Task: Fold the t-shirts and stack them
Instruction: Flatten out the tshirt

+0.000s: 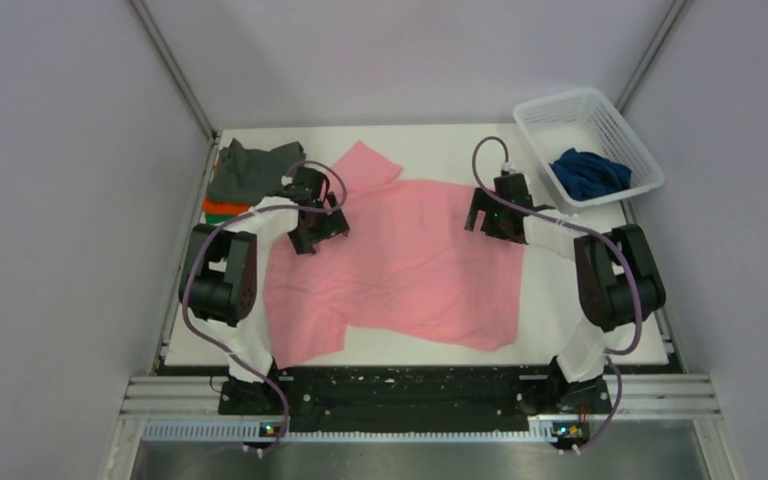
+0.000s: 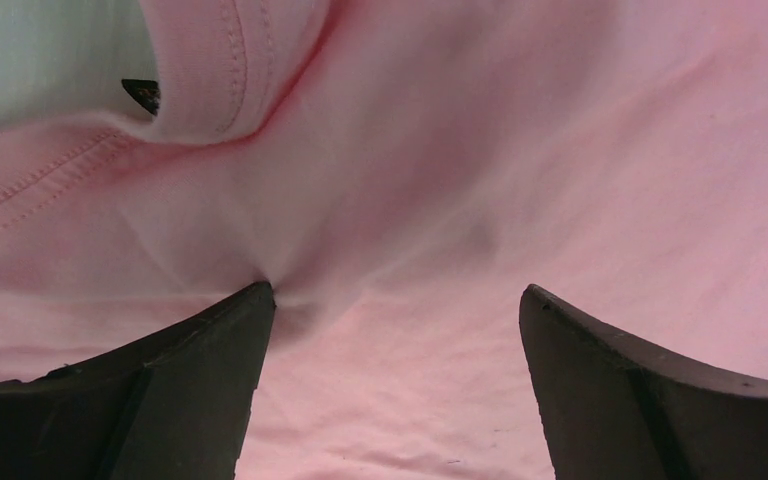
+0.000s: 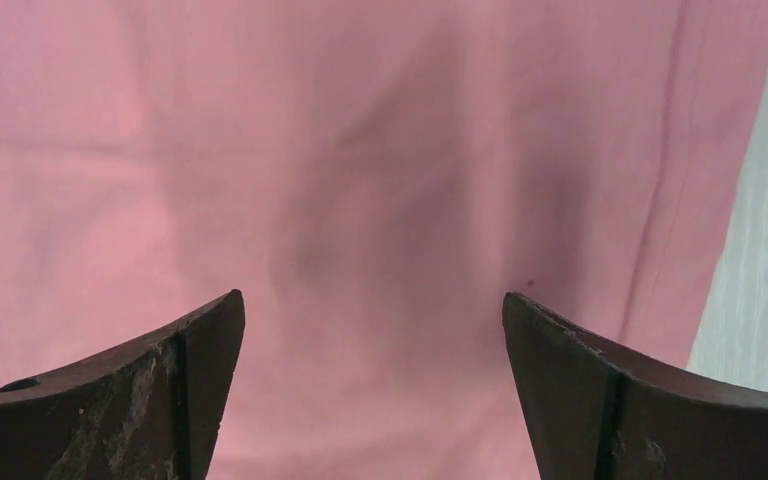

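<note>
Pink t-shirt (image 1: pixel 410 270) lies spread, unfolded, on the counter (image 1: pixel 545 345); left pincer (image 2: pixel 395 300) and right pincer (image 3: pixel 370 300) hang above it, wide and empty. Pile of shirts (image 1: pixel 245 172) far left; navy shirt (image 1: pixel 588 172) waits in basket (image 1: pixel 560 105).

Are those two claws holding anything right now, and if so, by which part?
Nothing is held. The left gripper and the right gripper both stand wide open just above the pink shirt, with no cloth pinched between them.
</note>
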`<move>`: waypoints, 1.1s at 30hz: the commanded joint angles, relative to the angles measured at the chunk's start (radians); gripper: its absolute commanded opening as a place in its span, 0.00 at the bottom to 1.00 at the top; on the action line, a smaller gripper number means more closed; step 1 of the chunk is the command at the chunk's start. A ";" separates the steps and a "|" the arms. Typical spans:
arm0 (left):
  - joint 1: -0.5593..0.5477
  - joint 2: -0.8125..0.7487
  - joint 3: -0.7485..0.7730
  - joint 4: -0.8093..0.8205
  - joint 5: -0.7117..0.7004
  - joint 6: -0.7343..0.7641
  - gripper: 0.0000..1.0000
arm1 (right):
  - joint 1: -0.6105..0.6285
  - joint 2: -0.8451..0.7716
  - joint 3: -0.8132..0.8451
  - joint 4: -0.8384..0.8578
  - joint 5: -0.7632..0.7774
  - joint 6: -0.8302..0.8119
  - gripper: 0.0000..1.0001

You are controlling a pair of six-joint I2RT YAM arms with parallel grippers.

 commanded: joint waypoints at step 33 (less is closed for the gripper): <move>-0.346 -0.695 -0.274 -0.518 -0.132 -0.302 0.95 | -0.163 -0.644 -0.239 -0.185 0.049 0.095 0.99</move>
